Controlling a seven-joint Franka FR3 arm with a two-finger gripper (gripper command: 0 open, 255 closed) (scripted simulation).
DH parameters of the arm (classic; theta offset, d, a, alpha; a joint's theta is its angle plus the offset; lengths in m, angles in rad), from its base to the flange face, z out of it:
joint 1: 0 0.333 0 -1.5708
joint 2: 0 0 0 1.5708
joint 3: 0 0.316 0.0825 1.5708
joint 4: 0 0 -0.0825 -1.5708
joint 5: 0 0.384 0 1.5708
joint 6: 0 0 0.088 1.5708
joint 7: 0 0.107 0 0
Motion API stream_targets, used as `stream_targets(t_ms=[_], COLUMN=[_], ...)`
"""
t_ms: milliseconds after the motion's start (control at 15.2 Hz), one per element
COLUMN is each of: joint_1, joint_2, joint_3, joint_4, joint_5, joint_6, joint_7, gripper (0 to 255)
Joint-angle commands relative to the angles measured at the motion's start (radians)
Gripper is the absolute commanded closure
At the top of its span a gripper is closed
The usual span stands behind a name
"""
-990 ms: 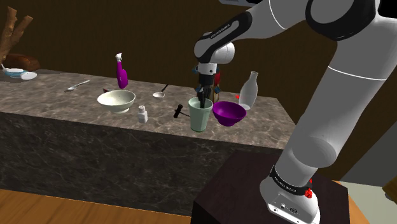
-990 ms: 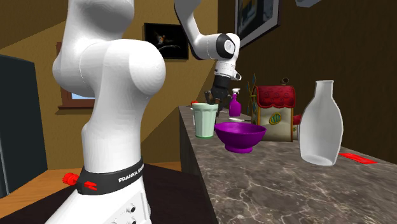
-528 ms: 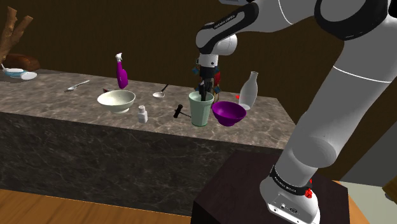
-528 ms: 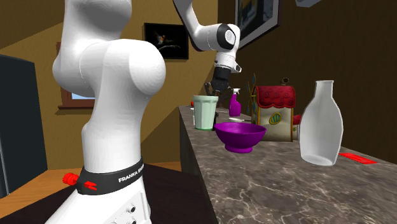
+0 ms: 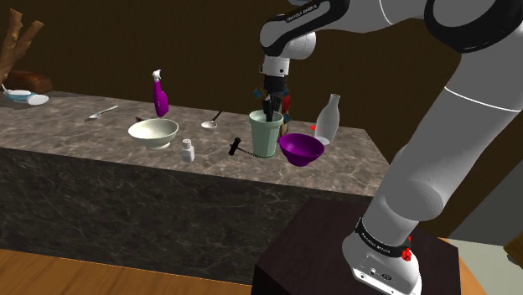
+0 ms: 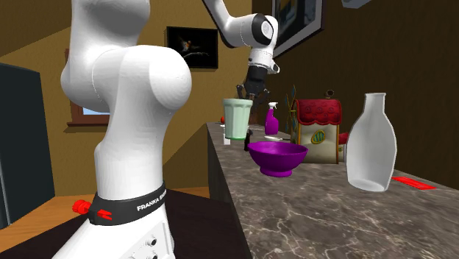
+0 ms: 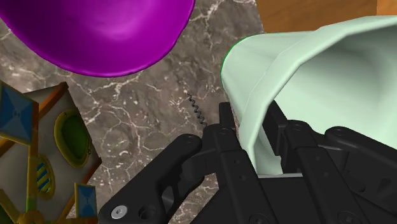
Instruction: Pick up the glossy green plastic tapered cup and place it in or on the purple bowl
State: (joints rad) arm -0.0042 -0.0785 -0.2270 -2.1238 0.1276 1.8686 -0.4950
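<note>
A pale green tapered cup (image 5: 266,136) hangs just above the marble counter (image 5: 100,147), upright, with my gripper (image 5: 268,111) shut on its rim from above. In the wrist view one black finger sits inside the cup (image 7: 305,76) and the other outside, clasping the wall at my gripper (image 7: 251,127). The purple bowl (image 5: 302,149) stands on the counter just to the shoulder view's right of the cup. In the second exterior view the cup (image 6: 237,118) hangs beyond the bowl (image 6: 277,157), under my gripper (image 6: 250,93). The bowl (image 7: 95,32) lies just ahead of the fingers.
A white bowl (image 5: 153,131), a purple spray bottle (image 5: 159,96), a small white bottle (image 5: 188,150) and a black corkscrew (image 5: 237,148) lie to the shoulder view's left. A pale tall bottle (image 5: 327,117) stands behind the purple bowl. A red-roofed decorated box (image 6: 318,129) stands by the wall.
The gripper has risen with the cup in it; the cup has left the counter and now hangs higher, slightly nearer the purple bowl.
</note>
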Motion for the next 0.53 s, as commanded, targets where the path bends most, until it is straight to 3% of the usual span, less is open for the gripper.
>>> stream_targets(t_ms=[0, 462], joint_1=[-0.001, 0.000], joint_2=[-0.008, -0.030], joint_3=[0.000, 0.001], joint_4=[0.021, 0.092], joint_5=[-0.003, -0.010], joint_6=[-0.028, -0.120], joint_7=[0.004, 0.019], gripper=[255, 255])
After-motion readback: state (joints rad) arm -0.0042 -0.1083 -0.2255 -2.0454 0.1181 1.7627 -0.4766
